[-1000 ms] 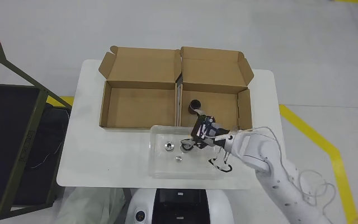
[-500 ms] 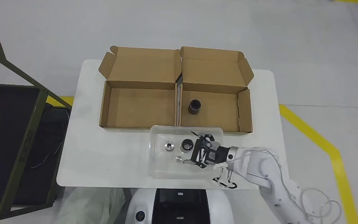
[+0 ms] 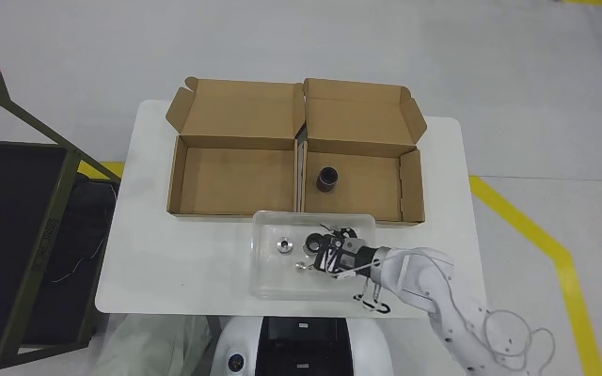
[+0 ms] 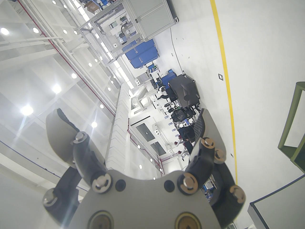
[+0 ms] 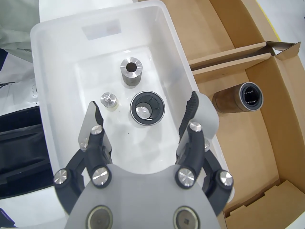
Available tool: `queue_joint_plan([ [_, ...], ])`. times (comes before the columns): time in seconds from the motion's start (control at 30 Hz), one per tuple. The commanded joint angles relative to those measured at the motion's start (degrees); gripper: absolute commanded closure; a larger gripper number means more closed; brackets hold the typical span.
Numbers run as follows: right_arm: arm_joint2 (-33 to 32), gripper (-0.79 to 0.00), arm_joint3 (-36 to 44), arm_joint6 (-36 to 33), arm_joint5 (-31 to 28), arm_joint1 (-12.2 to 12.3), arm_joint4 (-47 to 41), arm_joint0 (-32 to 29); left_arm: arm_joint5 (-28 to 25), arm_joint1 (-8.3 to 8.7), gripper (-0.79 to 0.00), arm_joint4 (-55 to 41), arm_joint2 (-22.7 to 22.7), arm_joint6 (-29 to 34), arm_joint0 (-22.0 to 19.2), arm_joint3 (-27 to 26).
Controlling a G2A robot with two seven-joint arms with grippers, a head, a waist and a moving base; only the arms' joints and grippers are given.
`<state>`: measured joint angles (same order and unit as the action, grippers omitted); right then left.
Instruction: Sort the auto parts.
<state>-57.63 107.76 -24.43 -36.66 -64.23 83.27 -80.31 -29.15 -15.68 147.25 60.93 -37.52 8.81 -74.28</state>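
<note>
step: pick next part | my right gripper (image 5: pixel 144 107) wide open, empty, over bin (image 5: pixel 100 16), jaws either side of upright bearing (image 5: pixel 157 107) | next: descend, close on its rim, carry to box (image 5: pixel 269 132) holding matching bearing (image 5: pixel 238 100) | left gripper (image 4: pixel 133 129) open, empty

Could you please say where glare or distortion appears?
Left wrist view: ceiling lights flare beside the left gripper, and the yellow floor line bows. Right wrist view: soft sheen inside the plastic bin. Top view: even light on the table.
</note>
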Motion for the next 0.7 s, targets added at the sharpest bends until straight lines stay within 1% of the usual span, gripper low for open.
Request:
queue_joint_plan([
  [0.0, 0.4, -0.659, -0.8, 0.0, 0.5, -0.1, 0.6, 0.3, 0.0, 0.0, -0.785, 0.0, 0.0, 0.0, 0.0, 0.0],
  [0.13, 1.4, -0.65, -2.6, 0.1, 1.3, -0.3, 1.3, 1.0, 0.0, 0.0, -0.785, 0.0, 0.0, 0.0, 0.0, 0.0],
  [0.43, 3.4, -0.6, -6.3, 0.3, 2.4, -0.8, 1.3, 2.9, 0.0, 0.0, -0.785, 0.0, 0.0, 0.0, 0.0, 0.0],
  [0.57, 4.4, -0.588, -8.1, 0.6, 2.7, -1.1, 0.7, 3.8, 0.0, 0.0, -0.785, 0.0, 0.0, 0.0, 0.0, 0.0],
  [0.67, 5.1, -0.597, -9.3, 0.8, 2.9, -1.4, 0.3, 4.6, 0.0, 0.0, -0.785, 0.0, 0.0, 0.0, 0.0, 0.0],
])
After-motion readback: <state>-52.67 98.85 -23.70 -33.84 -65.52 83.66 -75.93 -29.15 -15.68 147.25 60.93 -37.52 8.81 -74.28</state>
